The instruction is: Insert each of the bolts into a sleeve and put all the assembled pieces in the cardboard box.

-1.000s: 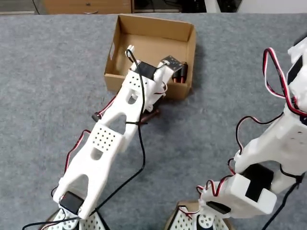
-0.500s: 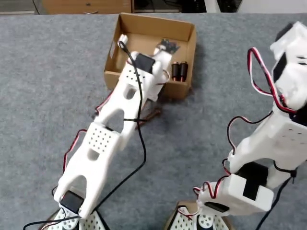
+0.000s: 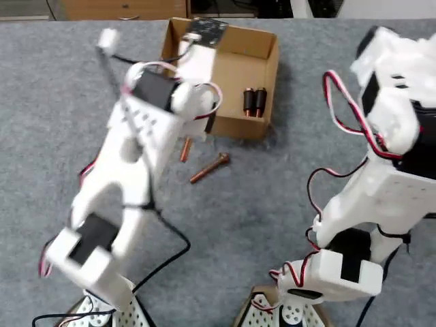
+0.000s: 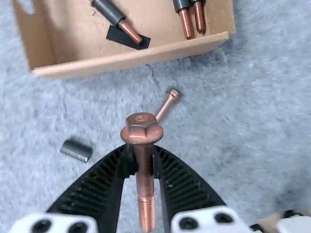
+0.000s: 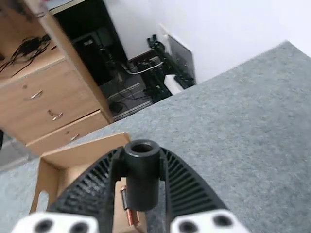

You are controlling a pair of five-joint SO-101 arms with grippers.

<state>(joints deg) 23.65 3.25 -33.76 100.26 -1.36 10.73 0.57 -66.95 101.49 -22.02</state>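
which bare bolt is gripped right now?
The bolt clamped in the left claw; the other bare bolt lies loose on the carpet before the cardboard box.

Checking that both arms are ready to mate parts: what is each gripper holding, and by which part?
The left gripper holds a bolt by its shank, just under the head. The right gripper holds a sleeve by its sides.
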